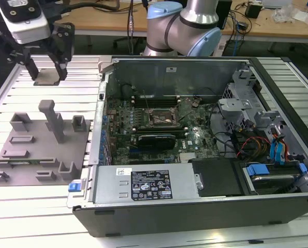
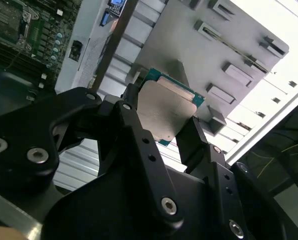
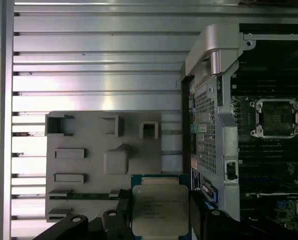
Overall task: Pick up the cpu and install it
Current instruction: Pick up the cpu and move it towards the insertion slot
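Two black fingers (image 2: 194, 140) of the end effector (image 1: 47, 74) are clamped on the cpu (image 3: 160, 210), pressing two opposite edges so that the flat silvery top is left uncovered and faces up toward the wrist; an edge grip of this kind seems chosen to spare the underside contacts and keep the chip level. In both wrist views the chip sits square between the fingers, its thin green rim showing past the metal lid.

Judging from the exterior view, the chip hangs in the air directly under the end effector, clear of the slatted bench (image 1: 19, 201) beneath it; it does not touch the grey holder plate (image 1: 37, 150), which lies near, lower and off to one side. That plate, with its raised blocks and slots, looks meant to present loose parts at known spots for picking.

Well apart from the end effector, toward the exterior view's right, the open computer case (image 1: 195, 212) lies on its side, so the motherboard faces upward and can be reached from above; its socket (image 1: 162, 119) sits near the middle of the board and looks unfilled, which fits a chip not yet installed. The pick-up looks done; the install has not begun, since the chip is far from the socket.
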